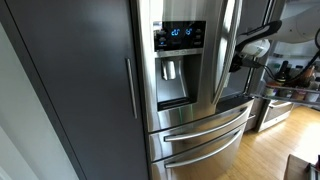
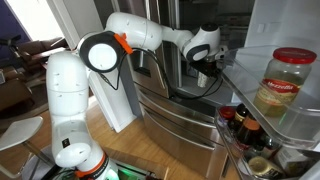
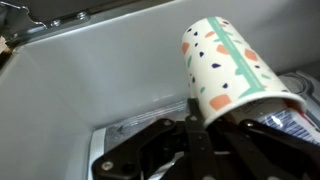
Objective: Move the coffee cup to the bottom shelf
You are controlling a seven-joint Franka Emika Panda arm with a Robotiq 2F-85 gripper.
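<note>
Wrist view: coffee cup (image 3: pixel 228 62) is held tilted, clamped at its near end by the gripper (image 3: pixel 193 128), with the black fingers drawn together on it. That hold is probably chosen so the cup can be carried clear of the shelving and then lowered. Cup is seen inside the fridge compartment, in front of the white inner wall (image 3: pixel 110 70), and is judged to be off any surface. In both exterior views the arm (image 2: pixel 150 32) is reached past the open door into the fridge (image 1: pixel 190 120), so cup and fingertips are masked in the first, but in the second the cup shows just below the gripper. Bottom shelf is not identified in any view, and the current shelf level cannot be told. Cup contents are not visible. Packaged item (image 3: pixel 296 120) at the right edge is cut off and unreadable. Jar (image 2: pixel 285 85) in the door rack is well apart from the arm
</note>
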